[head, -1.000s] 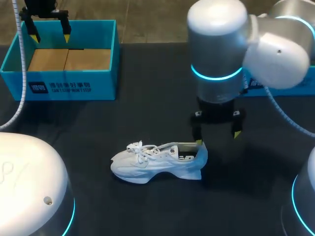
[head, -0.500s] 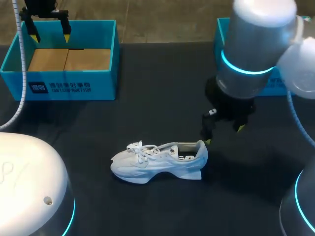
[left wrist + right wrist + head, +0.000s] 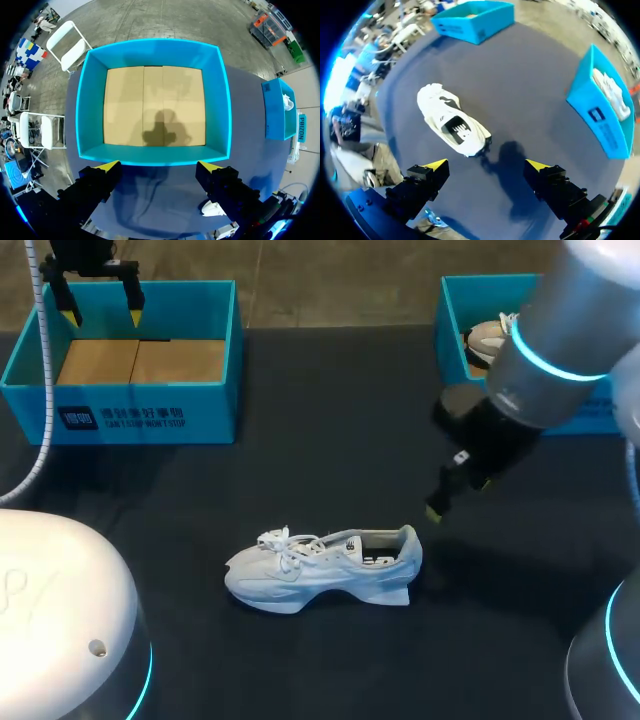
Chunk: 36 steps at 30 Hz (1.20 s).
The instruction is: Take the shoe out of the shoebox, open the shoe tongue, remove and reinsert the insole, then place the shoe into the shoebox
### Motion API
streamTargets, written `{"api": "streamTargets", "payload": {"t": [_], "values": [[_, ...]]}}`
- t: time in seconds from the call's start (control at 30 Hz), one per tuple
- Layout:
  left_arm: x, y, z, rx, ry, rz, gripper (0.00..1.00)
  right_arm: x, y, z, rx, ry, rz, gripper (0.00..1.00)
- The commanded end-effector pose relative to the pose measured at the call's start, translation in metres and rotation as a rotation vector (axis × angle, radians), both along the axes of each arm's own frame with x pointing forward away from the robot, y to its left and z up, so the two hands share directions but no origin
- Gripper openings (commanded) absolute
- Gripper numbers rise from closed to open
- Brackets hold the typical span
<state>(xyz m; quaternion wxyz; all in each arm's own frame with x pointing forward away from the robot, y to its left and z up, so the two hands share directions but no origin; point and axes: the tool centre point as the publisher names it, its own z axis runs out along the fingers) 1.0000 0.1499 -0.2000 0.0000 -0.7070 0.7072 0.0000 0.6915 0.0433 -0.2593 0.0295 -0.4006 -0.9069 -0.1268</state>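
A white shoe [image 3: 320, 569] lies on its sole in the middle of the dark table, toe to the left, tongue and laces in place. In the right wrist view the shoe [image 3: 452, 125] sits ahead of my open right gripper [image 3: 487, 163], apart from it. In the head view my right gripper [image 3: 458, 497] hangs tilted above the table, right of the heel, holding nothing. The blue shoebox [image 3: 215, 385] at the back left is empty, showing its cardboard floor. My left gripper [image 3: 100, 303] hovers open over that box [image 3: 155, 44]; nothing sits between the left gripper's [image 3: 159, 166] fingers.
A second blue box [image 3: 452, 320] at the back right holds another white shoe [image 3: 487, 338]; it also shows in the right wrist view as the box [image 3: 600, 127] beside the gripper. Bare table surrounds the shoe.
My right arm has drawn back from the shoe's heel, rising and swinging to the right. The shoe and my left arm have stayed where they were.
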Motion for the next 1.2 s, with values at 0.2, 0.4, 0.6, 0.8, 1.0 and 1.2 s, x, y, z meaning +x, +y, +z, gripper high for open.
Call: {"api": "streamTargets", "payload": {"t": [0.2, 0.4, 0.6, 0.8, 1.0, 1.2], "values": [[0.0, 0.0, 0.0, 0.0, 0.0, 0.0, 1.0, -0.005, -0.027, -0.015, 0.575, -0.077, 0.303, 1.0], [0.0, 0.0, 0.0, 0.0, 0.0, 0.0, 1.0, -0.005, -0.027, -0.015, 0.575, -0.077, 0.303, 1.0], [0.0, 0.0, 0.0, 0.0, 0.0, 0.0, 1.0, -0.005, -0.027, -0.015, 0.575, -0.077, 0.303, 1.0], [0.0, 0.0, 0.0, 0.0, 0.0, 0.0, 1.0, -0.017, -0.017, -0.037, 0.49, -0.272, 0.351, 1.0], [0.0, 0.0, 0.0, 0.0, 0.0, 0.0, 1.0, -0.021, -0.013, -0.05, 0.522, -0.381, 0.361, 1.0], [0.0, 0.0, 0.0, 0.0, 0.0, 0.0, 1.0, -0.02, -0.013, -0.053, 0.531, -0.384, 0.377, 1.0]]}}
